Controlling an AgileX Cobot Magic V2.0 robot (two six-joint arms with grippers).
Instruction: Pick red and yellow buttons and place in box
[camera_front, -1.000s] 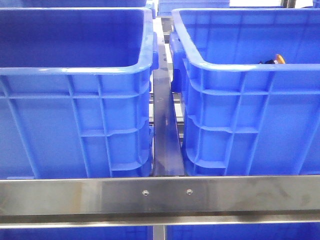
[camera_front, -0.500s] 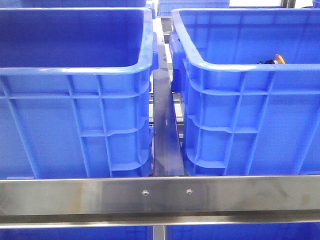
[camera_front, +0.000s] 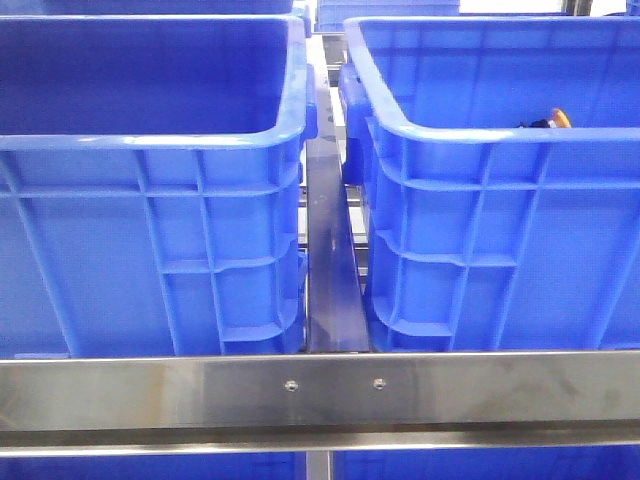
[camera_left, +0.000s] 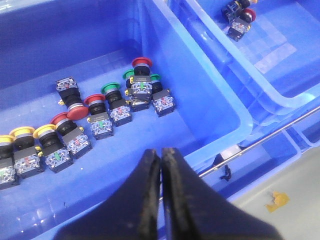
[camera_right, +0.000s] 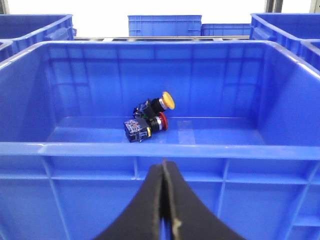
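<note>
Yellow button (camera_right: 161, 103) is being seen lying in the box (camera_right: 150, 150), cap tilted up, beside a red button (camera_right: 159, 123). Both grippers (camera_left: 161, 156) (camera_right: 163, 167) are being held above boxes, jaws closed, empty.

Left hand (camera_left: 161, 162) fingers pressed together, holding nothing, right hand (camera_right: 164, 172) likewise closed and empty

Box (camera_right: 150, 150): large bright-blue crate, rolled rim, ribbed outer walls, upright, open top. Inside on floor near back wall: yellow-capped button (camera_right: 161, 102) tilted, cap up, leaning over red-capped button (camera_right: 150, 125) lying on side; the two touch. Front view: orange-yellow cap (camera_front: 556, 119) and a dark part beside it peek above rim of right crate (camera_front: 480, 240).
</note>
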